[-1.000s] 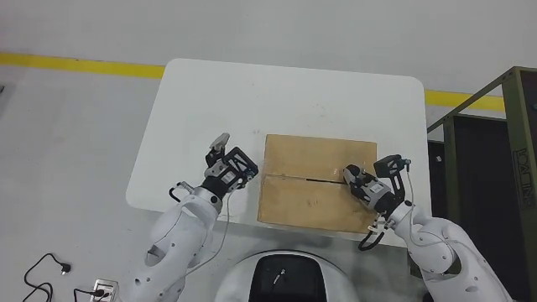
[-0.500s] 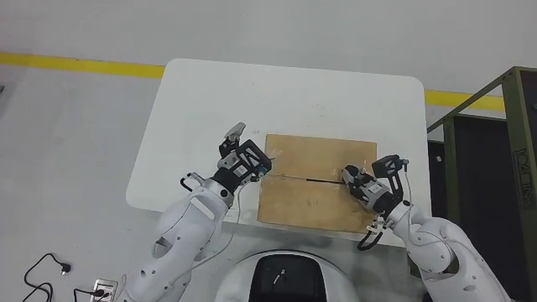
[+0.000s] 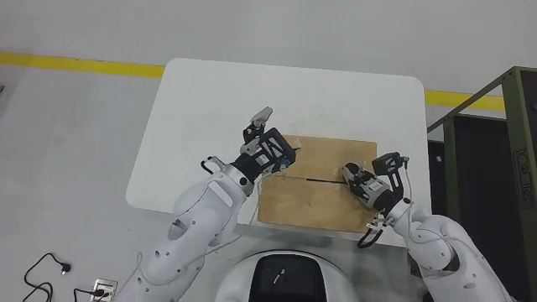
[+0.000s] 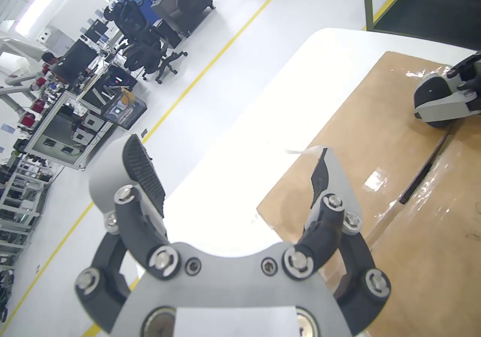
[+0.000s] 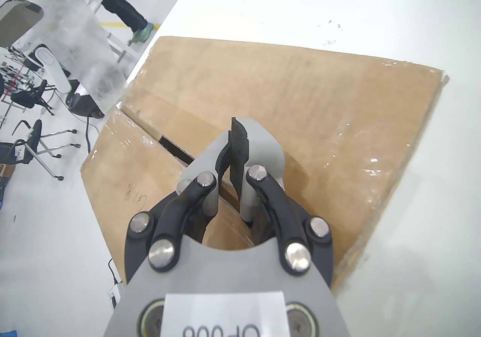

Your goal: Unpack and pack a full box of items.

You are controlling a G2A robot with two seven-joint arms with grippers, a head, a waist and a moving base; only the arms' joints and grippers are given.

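Left gripper (image 4: 229, 160): jaws spread wide with nothing between them. It hangs over the box's far left corner.
Left gripper's fingers (image 4: 144, 173): one ribbed pad is above bare table outside the box. The other is above the box's edge.
Table (image 3: 218, 109): white with rounded corners. It lies under and beyond the left gripper.
Pale strip (image 4: 300, 151): it sticks out from the box's edge, just beside the tip of the finger that is over the box. I cannot tell whether they touch.
Box (image 3: 323, 210): brown cardboard with its top flaps folded down flat. It lies under both grippers, on the robot's side of the table. Shiny clear tape runs along its top.
Slit (image 5: 174, 146): a narrow dark gap between the two top flaps. It runs from near the left gripper across to the right gripper's tips.
Right gripper (image 5: 235, 143): pads pressed together, with nothing seen between them. The tips are low over the slit near the box's right end. I cannot tell whether they touch it.
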